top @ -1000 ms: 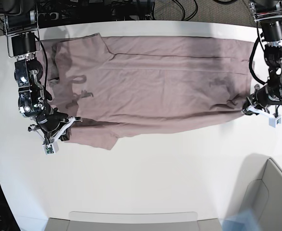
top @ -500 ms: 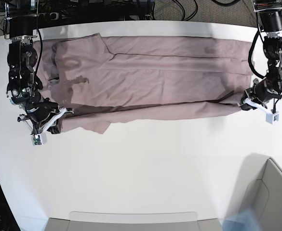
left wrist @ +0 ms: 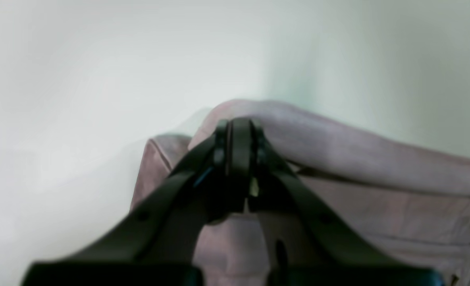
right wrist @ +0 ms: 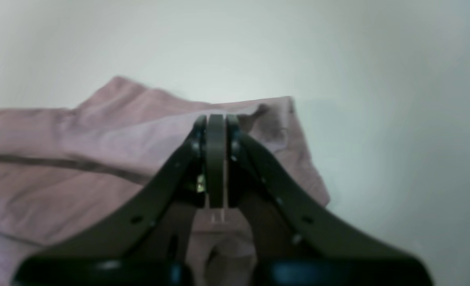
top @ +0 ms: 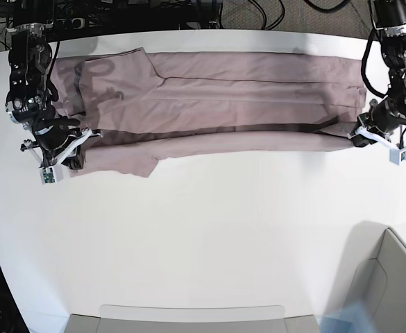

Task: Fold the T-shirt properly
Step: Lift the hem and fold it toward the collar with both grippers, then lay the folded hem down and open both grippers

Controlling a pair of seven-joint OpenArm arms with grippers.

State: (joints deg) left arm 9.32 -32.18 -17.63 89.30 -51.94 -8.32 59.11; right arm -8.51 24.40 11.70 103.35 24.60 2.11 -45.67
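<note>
Both clamped grippers, left gripper (top: 356,137) and right gripper (top: 78,143), have carried the T-shirt (top: 216,87) near edge farther back; lengthwise fold half done, cross folds remain.

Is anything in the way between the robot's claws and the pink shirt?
No. Both are already pinched shut on the T-shirt: the left gripper at one end of its near edge, the right gripper at the other. Only bare white table lies around it.

The T-shirt (top: 216,97) is showing a plain dusty mauve-pink with no print, darker along its folds. The table (top: 209,236) under it is showing plain white. Both the left gripper (left wrist: 237,131) and right gripper (right wrist: 216,127) are looking black.
</note>
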